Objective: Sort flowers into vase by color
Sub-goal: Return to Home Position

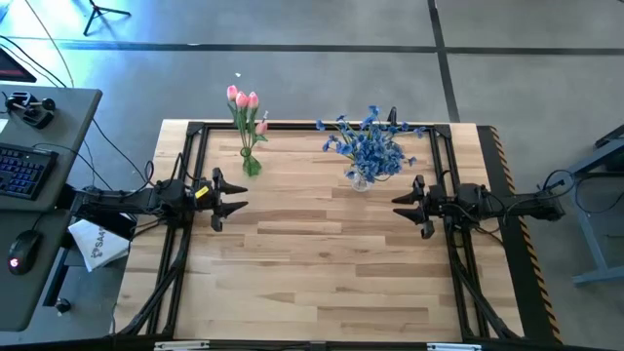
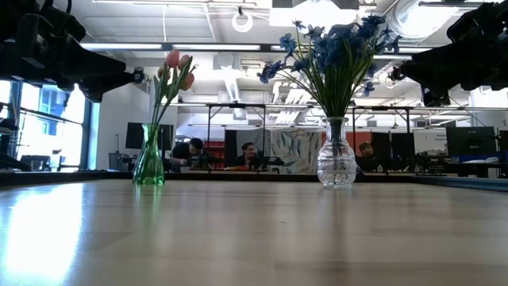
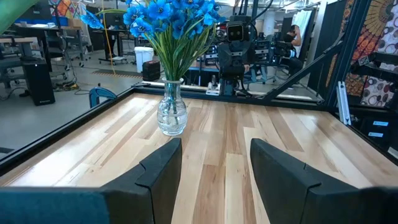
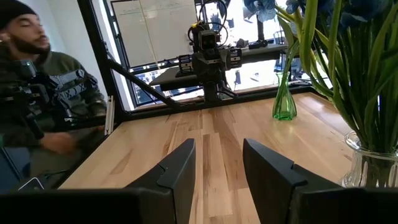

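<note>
Pink tulip-like flowers (image 1: 244, 98) stand with their stems in a small green glass vase (image 2: 148, 165) at the table's far left. Blue flowers (image 1: 369, 143) fill a clear glass vase (image 2: 336, 164) at the far middle-right; the left wrist view shows them too (image 3: 166, 14). My left gripper (image 1: 232, 200) hovers open at the left side, pointing level toward the right. My right gripper (image 1: 407, 206) hovers open at the right side, pointing level toward the left. Both hold nothing and stand clear of the vases.
A black frame (image 1: 312, 127) rims the wooden table (image 1: 322, 263). A person (image 4: 43, 106) sits beyond the table's left side by a desk with a keyboard (image 1: 21, 171). More people sit in the room behind (image 2: 250, 155).
</note>
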